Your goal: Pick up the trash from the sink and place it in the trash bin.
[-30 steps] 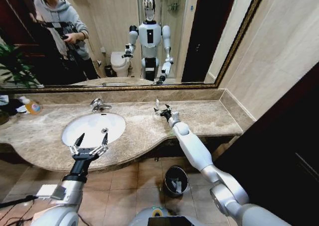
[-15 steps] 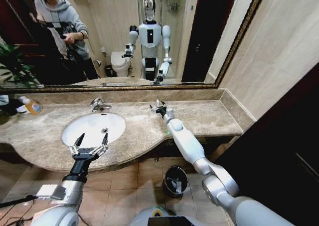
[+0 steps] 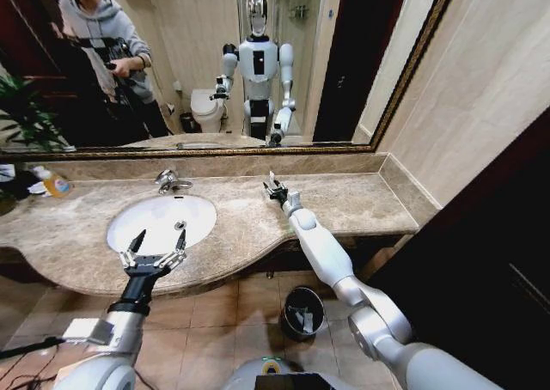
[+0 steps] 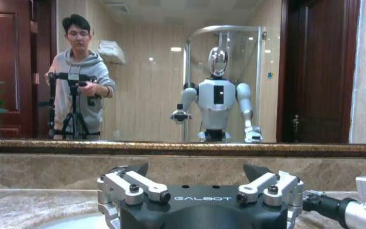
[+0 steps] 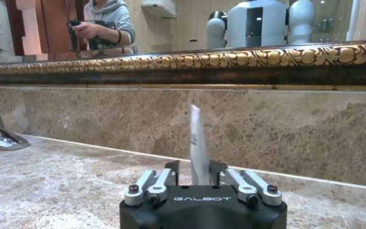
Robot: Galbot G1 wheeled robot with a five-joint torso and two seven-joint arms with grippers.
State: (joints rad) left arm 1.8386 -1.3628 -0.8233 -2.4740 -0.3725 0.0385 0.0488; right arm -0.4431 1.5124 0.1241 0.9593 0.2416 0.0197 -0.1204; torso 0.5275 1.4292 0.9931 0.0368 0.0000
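Observation:
My right gripper [image 3: 274, 188] hangs over the marble counter to the right of the sink [image 3: 129, 224], closing on a flat white rectangular bar [image 3: 271, 179] of trash. In the right wrist view the bar [image 5: 196, 143] stands upright on edge between the fingers of that gripper [image 5: 194, 172], close to the back wall. My left gripper [image 3: 157, 242] is open and empty above the sink's front rim; the left wrist view shows its fingers [image 4: 197, 170] spread wide. The black trash bin [image 3: 290, 297] stands on the floor under the counter's edge, with light litter inside.
A chrome faucet [image 3: 168, 181] rises behind the basin. A bottle of orange liquid [image 3: 54, 183] stands at the far left of the counter beside a plant. A gilt-framed mirror [image 3: 215, 150] runs along the back wall. A dark door fills the right side.
My right arm has swung slightly left, its gripper closing on the white bar. The left arm has stayed still.

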